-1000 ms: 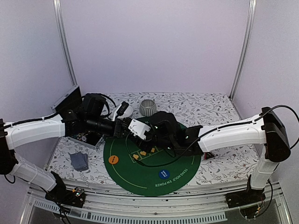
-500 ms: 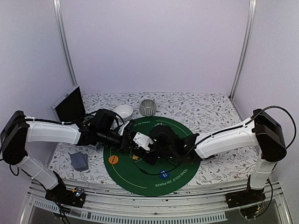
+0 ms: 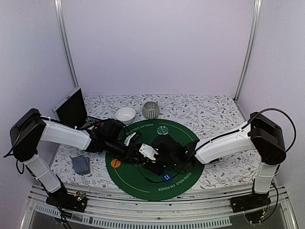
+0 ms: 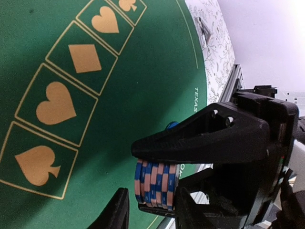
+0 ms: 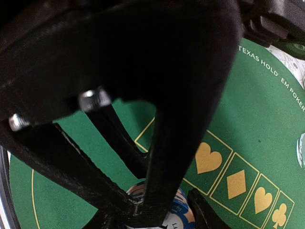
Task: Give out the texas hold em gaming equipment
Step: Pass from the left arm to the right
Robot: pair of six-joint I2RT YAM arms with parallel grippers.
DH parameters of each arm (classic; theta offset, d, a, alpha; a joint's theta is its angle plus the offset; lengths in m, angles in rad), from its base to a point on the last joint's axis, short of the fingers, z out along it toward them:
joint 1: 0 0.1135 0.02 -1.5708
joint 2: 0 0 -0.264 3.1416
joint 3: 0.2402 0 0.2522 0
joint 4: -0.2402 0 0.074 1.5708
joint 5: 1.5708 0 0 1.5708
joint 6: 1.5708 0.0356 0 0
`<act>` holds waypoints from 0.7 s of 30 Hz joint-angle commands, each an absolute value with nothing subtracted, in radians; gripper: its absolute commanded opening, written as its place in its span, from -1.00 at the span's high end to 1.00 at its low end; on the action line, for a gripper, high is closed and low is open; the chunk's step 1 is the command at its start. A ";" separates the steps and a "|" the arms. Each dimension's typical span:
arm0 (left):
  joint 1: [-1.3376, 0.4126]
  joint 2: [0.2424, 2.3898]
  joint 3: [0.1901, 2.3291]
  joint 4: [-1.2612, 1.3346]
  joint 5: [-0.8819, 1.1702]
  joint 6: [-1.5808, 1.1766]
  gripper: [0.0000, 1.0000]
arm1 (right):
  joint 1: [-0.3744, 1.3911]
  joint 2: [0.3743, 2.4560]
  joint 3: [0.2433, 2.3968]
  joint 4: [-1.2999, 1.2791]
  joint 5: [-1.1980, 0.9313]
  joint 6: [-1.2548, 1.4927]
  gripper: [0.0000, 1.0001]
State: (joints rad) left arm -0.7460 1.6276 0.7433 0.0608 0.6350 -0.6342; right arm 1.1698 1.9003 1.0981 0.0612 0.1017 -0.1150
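A stack of blue-and-pink striped poker chips (image 4: 155, 183) hangs just over the big green mat (image 3: 143, 186). My right gripper (image 5: 150, 210) is shut on it across its rims, and one of its fingers (image 4: 190, 143) lies along the top of the stack. My left gripper (image 4: 152, 193) is open around the same stack, with a gap at one finger. Both grippers meet near the mat's middle (image 3: 145, 156). On the mat lie an orange disc (image 3: 115, 163), a blue disc (image 3: 166, 177) and a pale green disc (image 3: 163, 130). Grey-blue cards (image 3: 80, 164) lie left of the mat.
A white bowl (image 3: 126, 114) and a striped grey bowl (image 3: 151, 110) stand behind the mat. A black open case (image 3: 71, 109) sits at the back left. The two arms meet low over the mat near its middle.
Both arms have come down and nearer over the mat with the chip stack. My left jaws have widened off the stack, while the right grip is unchanged.
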 commanded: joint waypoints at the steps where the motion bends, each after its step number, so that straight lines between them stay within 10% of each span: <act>1: -0.736 1.688 0.730 0.030 0.593 -0.611 0.32 | 1.160 1.922 1.089 0.017 0.085 -0.099 0.96; 21: -0.620 1.508 0.795 -0.214 0.418 -0.476 -0.31 | 1.086 1.751 1.070 -0.251 0.077 0.020 0.96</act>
